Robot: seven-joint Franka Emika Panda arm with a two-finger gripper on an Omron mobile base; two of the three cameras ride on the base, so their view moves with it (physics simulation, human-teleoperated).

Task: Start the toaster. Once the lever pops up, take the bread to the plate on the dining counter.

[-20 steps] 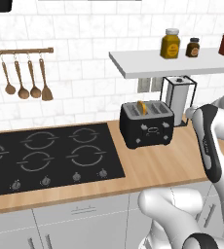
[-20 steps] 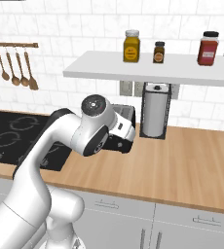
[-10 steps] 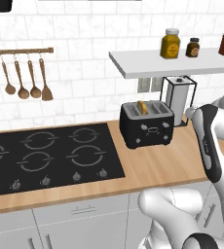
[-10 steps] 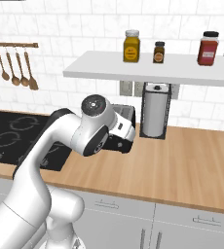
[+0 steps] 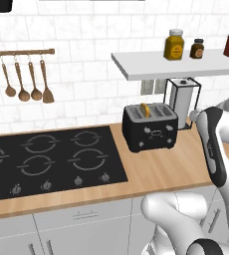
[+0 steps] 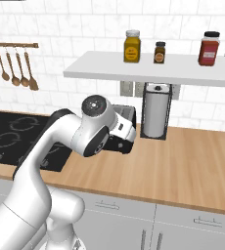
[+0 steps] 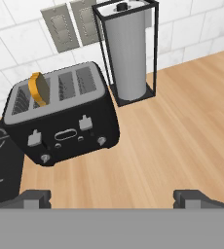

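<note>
Bright, even rendered light; soft faint shadows under the shelf [image 5: 176,67]; slight pixelation.

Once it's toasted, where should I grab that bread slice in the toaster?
Grip the bread by its top edge, coming straight down from above. It stands upright in the toaster's slot, so close the open gripper across its flat faces.

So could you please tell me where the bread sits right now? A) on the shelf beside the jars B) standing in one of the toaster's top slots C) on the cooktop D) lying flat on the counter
B: the bread stands upright in a top slot of the toaster, near its cooktop-side end.
</note>
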